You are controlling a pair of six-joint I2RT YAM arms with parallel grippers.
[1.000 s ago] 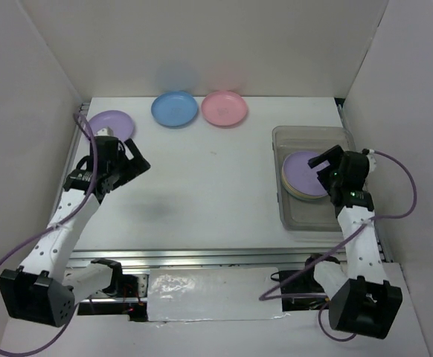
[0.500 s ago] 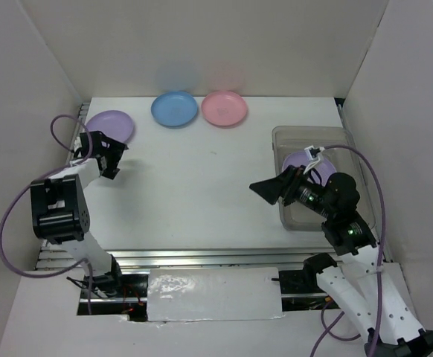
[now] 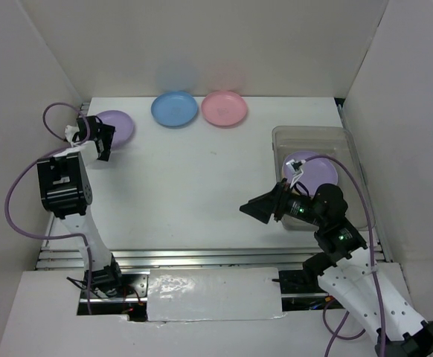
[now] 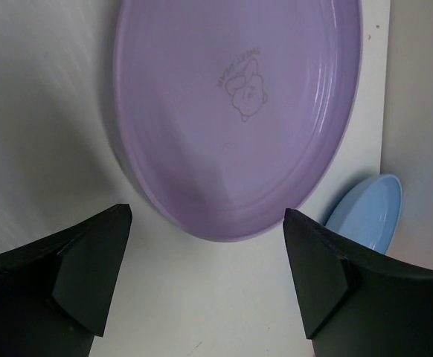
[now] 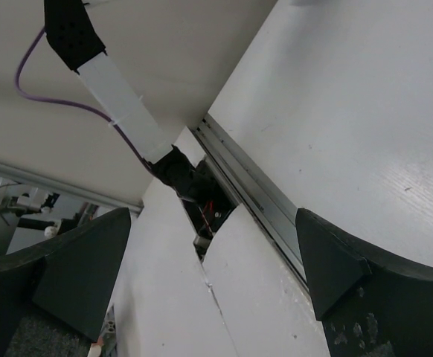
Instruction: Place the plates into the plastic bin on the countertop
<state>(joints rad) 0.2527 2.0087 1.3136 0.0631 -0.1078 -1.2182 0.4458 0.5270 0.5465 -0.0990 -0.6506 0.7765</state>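
Stretching beneath both arms, the white countertop [image 3: 201,186] is carrying the translucent plastic bin [image 3: 311,138], which is sitting just behind the right gripper [image 5: 213,220] and holding a purple plate [image 3: 317,169]. That gripper's jaws are standing wide apart on nothing, pointing away from the bin towards the front rail [image 5: 254,186]. A second purple plate [image 4: 239,111] is lying just ahead of the left gripper [image 4: 205,220], whose jaws are also spread wide; the near rim is showing between the fingertips [image 4: 101,249], contact unclear. Its stamped bow-wearing character is showing, the lettering unreadable. A blue plate [image 4: 365,212] and a pink plate [image 3: 225,108] are lying beyond, to that gripper's right.
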